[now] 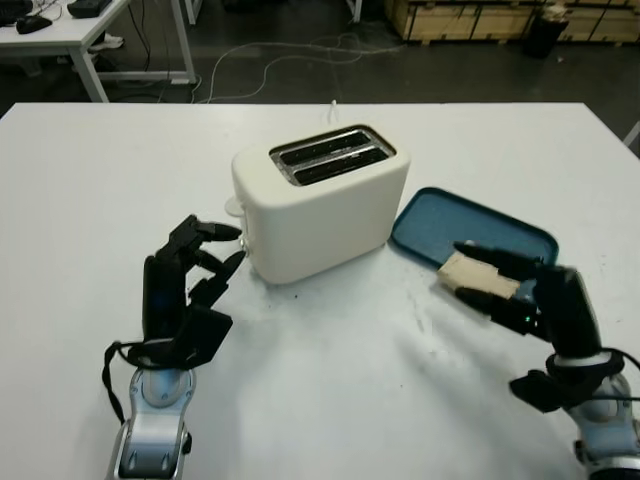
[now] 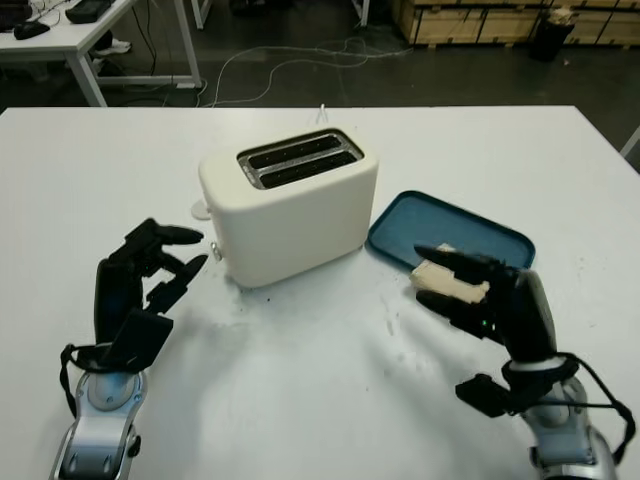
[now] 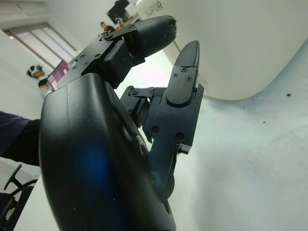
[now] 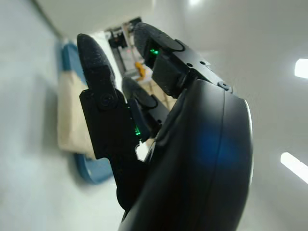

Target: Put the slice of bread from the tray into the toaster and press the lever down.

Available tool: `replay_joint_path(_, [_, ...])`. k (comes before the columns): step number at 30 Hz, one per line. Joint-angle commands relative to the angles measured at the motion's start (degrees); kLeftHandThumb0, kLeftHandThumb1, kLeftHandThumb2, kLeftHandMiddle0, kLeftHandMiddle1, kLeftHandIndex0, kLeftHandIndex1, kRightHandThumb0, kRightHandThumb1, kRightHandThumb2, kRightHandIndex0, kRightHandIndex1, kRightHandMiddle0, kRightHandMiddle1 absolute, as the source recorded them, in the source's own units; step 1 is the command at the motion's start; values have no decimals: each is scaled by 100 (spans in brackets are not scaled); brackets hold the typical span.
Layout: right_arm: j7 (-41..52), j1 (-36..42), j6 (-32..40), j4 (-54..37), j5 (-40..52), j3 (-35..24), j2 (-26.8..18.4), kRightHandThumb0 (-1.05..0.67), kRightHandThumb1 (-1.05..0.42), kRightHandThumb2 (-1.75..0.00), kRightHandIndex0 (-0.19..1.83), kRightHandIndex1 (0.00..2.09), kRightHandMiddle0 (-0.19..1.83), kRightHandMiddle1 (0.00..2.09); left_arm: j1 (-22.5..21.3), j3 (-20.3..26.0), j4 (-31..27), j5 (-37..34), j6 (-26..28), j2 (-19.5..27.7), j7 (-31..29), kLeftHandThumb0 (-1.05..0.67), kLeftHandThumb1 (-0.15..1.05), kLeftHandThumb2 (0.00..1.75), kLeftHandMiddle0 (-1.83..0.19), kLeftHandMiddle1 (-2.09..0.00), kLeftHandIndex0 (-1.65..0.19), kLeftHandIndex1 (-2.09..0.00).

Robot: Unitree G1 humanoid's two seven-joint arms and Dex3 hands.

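Cream plastic forms the toaster [image 1: 320, 205], which stands mid-table on the white table [image 1: 330, 400] with its two slots facing up and both unfilled. At its left end sits the lever [image 1: 234, 207], up near the top of its travel. Right of the toaster lies the blue tray [image 1: 480, 228], and the slice of bread [image 1: 478, 277] rests on the tray's near edge, hanging partly over the rim toward the robot. The right hand [image 1: 500, 285] is at the bread — its black fingers [image 2: 470, 268] reach over and beside the slice, but whether they actually clamp it I cannot tell. The left hand [image 1: 195, 270] hovers nearly closed just beside the toaster's left end, below the lever, holding nothing — its fingertips [image 3: 190, 53] close to the cream wall
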Motion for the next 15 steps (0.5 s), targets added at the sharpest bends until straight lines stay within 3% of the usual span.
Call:
replay_joint_path(1, [-676, -188, -82, 322, -678, 206, -399, -59, -80, 0, 69, 0, 63, 0, -28, -3, 68, 34, -147, 48, 23, -23, 92, 14, -66, -160, -59, -106])
replay_joint_path(7, [-1351, -399, 551, 601, -1580, 854, -1123, -80, -75, 0, 37, 0, 39, 0, -32, 2, 40, 60, -85, 20, 51, -23, 92, 13, -66, -160, -59, -105])
replay_joint_path(15, [-1362, -514, 1145, 816, -1642, 1451, -1666, -100, -77, -2, 13, 0, 20, 0, -27, 20, 67, 43, -144, 53, 34, -25, 92, 14, -65, -160, -60, -104])
